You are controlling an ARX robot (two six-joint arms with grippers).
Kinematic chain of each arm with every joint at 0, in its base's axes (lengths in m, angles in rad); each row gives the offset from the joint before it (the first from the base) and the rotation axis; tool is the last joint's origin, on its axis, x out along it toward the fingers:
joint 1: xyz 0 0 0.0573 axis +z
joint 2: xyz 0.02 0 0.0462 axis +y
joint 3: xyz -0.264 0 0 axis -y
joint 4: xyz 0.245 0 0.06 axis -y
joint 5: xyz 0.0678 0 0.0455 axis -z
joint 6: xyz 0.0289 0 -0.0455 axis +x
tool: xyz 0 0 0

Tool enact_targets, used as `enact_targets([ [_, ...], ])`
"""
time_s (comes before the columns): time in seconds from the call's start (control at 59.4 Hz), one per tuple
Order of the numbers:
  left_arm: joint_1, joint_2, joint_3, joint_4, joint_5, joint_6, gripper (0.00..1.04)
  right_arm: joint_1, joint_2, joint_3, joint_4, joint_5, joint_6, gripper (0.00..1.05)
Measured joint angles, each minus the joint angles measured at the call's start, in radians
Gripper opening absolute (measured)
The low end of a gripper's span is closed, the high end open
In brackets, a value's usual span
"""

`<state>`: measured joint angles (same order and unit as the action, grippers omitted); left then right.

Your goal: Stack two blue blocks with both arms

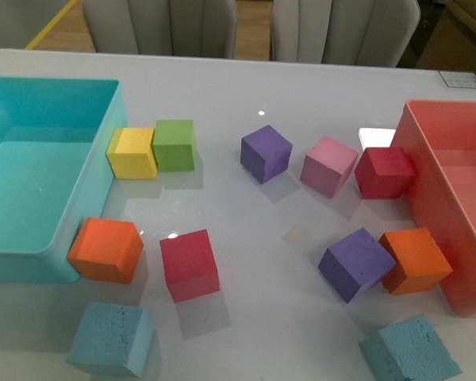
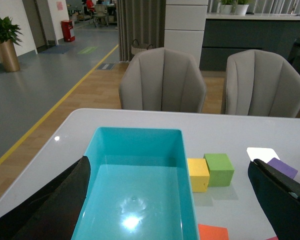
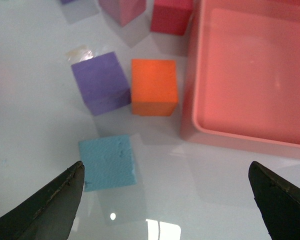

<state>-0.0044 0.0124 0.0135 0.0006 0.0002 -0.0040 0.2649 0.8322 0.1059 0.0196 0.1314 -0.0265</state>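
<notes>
Two sky-blue foam blocks lie apart on the white table near its front edge: one blue block (image 1: 111,339) at the front left, the other blue block (image 1: 409,349) at the front right. The right one shows in the right wrist view as a pitted blue block (image 3: 108,162) close to one finger of my open right gripper (image 3: 165,200), off to the side of the gap. My left gripper (image 2: 172,200) is open in front of the turquoise bin (image 2: 180,145), with nothing between its fingers. Neither arm shows in the front view.
A large turquoise bin (image 1: 103,151) stands at the left and a pink bin (image 1: 428,182) at the right. Yellow (image 1: 132,153), green (image 1: 174,145), orange (image 1: 105,250), red (image 1: 190,264), purple (image 1: 355,264), orange (image 1: 414,260), purple, pink (image 1: 328,165) and dark red (image 1: 383,172) cubes are scattered between them.
</notes>
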Motion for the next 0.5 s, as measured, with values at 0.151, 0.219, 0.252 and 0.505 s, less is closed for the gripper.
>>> enact_targets([
  [0.151,0.0,0.0,0.0,0.0,0.0,0.0,0.96,0.078,0.327,0.018,0.168,-0.015,0.026,0.96],
  [0.219,0.0,0.0,0.0,0.0,0.0,0.0,0.96,0.099,0.455,0.036,0.224,-0.018,0.042,0.96],
  [0.252,0.0,0.0,0.0,0.0,0.0,0.0,0.96,0.106,0.515,0.047,0.254,-0.021,0.051,0.96],
  [0.505,0.0,0.0,0.0,0.0,0.0,0.0,0.96,0.125,0.895,0.152,0.396,0.018,0.076,0.96],
])
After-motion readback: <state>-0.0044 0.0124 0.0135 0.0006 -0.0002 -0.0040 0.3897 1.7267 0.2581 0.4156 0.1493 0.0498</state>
